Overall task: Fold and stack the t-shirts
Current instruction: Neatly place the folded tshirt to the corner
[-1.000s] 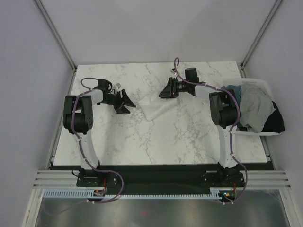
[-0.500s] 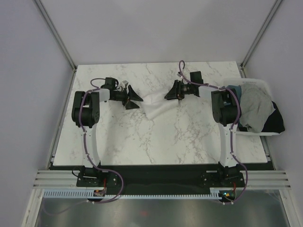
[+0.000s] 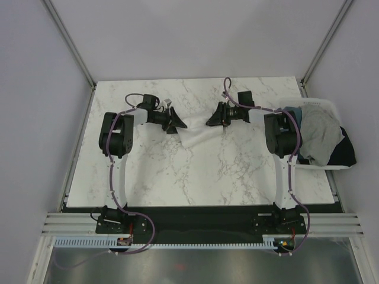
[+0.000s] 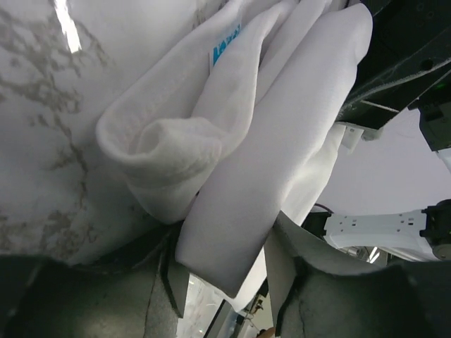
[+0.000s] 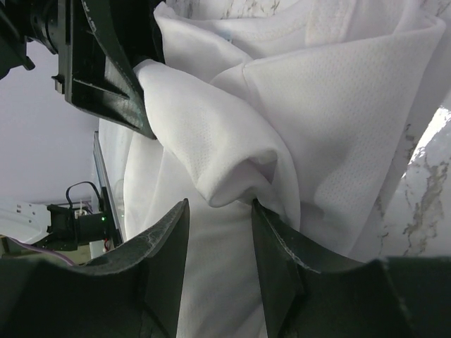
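Note:
A plain white t-shirt (image 3: 198, 136) lies bunched on the marble table between my two grippers. My left gripper (image 3: 180, 124) is at the shirt's left end. In the left wrist view its jaws (image 4: 224, 239) have a thick flap of the white shirt (image 4: 246, 176) running between them. My right gripper (image 3: 210, 121) is at the shirt's right end. In the right wrist view (image 5: 220, 204) a raised fold of the shirt (image 5: 317, 105) sits between its fingertips. The left gripper (image 5: 106, 70) shows close by in that view. The grippers face each other, a short gap apart.
A white plastic bin (image 3: 323, 102) stands at the table's right edge. It holds a light grey shirt (image 3: 317, 133), a teal-blue shirt (image 3: 290, 112) and a black shirt (image 3: 343, 151) that hangs over its side. The marble table (image 3: 148, 171) is edged by metal frame posts.
My left gripper has moved right, toward the right gripper. The white shirt between them is still bunched. The right gripper has shifted only slightly.

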Available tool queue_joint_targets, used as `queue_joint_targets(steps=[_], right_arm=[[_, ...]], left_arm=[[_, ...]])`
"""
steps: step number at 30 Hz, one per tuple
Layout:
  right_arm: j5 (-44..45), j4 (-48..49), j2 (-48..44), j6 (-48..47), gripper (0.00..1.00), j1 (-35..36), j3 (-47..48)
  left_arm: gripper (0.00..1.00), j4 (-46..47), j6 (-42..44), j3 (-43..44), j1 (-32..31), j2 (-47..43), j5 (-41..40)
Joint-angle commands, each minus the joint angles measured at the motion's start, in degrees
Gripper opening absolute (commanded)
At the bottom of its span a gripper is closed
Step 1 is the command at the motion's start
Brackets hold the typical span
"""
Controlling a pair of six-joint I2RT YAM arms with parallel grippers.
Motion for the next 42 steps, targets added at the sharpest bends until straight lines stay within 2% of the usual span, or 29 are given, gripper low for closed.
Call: queue_joint_targets(steps=[1,2,4,5,8,14,16,19,23,29,42], right_arm=[[1.5,-1.9,-1.0,-2.5,0.49,0.2,-2.9],[1.5,-1.9,-1.3,-2.6,0.49,0.2,-3.1],[1.5,-1.7,-1.8,-2.7,0.49,0.2,-3.7],[1.5,-1.7,-2.0,-2.9,0.50,0.2,-3.8],[1.2,-1.8,-3.2,-3.0,0.49,0.2,-4.2],[0.8,-1.8,-12.2,-5.5,0.52,-1.6,-5.1],[3.5,-2.5,-17.7,-8.3,0.54,-2.2,-6.5],[7.4,-5.0,-24.5,-14.8,0.55,-2.2,-8.2],[9.5,-5.5,-30.5,-18.1,0.56,-2.7,-10.1],[8.9,-5.5,-32.9,-17.6,0.57,-4.3,-10.2],[6.5,-4.2,-32.9,-16.3,0.57,-5.9,-12.1]], left_arm=[[0.44,-1.9,3.5,4.3,-0.7,1.4,-1.9],[0.35,-2.4,3.9,4.7,-0.8,1.4,-1.9],[0.24,-2.7,5.0,5.0,-0.9,1.0,-1.9],[0.14,-3.1,5.6,5.0,-0.9,0.2,-2.3],[0.02,-6.4,8.9,5.6,-0.7,-1.2,-3.3],[0.02,-21.6,21.8,13.1,1.6,-4.6,-9.9],[0.02,-29.8,29.0,18.7,2.5,-4.2,-13.4],[0.02,-36.8,37.2,22.9,3.3,-4.3,-20.4],[0.02,-39.1,44.5,23.1,3.7,-5.6,-31.2],[0.02,-40.0,51.1,22.7,4.7,-5.1,-44.5],[0.02,-34.1,56.4,24.3,12.4,-3.2,-63.1]])
